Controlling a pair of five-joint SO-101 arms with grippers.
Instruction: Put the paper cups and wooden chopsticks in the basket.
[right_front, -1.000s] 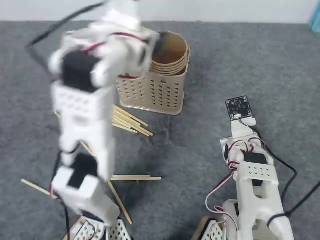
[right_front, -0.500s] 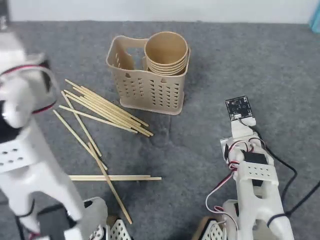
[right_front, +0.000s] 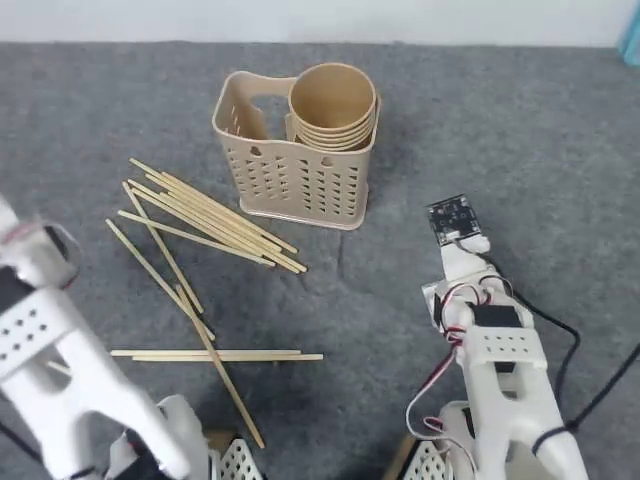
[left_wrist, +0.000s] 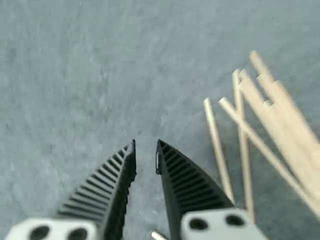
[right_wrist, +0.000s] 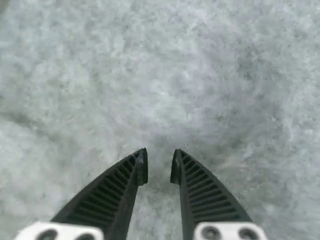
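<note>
Basket (right_front: 290, 180) stands upright on the grey mat (right_front: 560, 130). Paper cups (right_front: 333, 100) are nested inside the basket, at the end nearer the right arm, so the cup step looks done. Wooden chopsticks (right_front: 215, 220) lie scattered beside and in front of the basket, none inside. Left gripper (left_wrist: 146, 150) is empty, fingers slightly apart, just beside the stick ends (left_wrist: 270, 125). Right gripper (right_wrist: 159, 165) is empty, fingers slightly apart, over bare mat. Left arm is drawing back from the basket, and the right arm is starting to move. Next move: bring the right gripper toward the basket while the left draws back.

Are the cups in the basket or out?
In: the stacked cups stand upright inside one end of the basket, rims above its wall.
</note>
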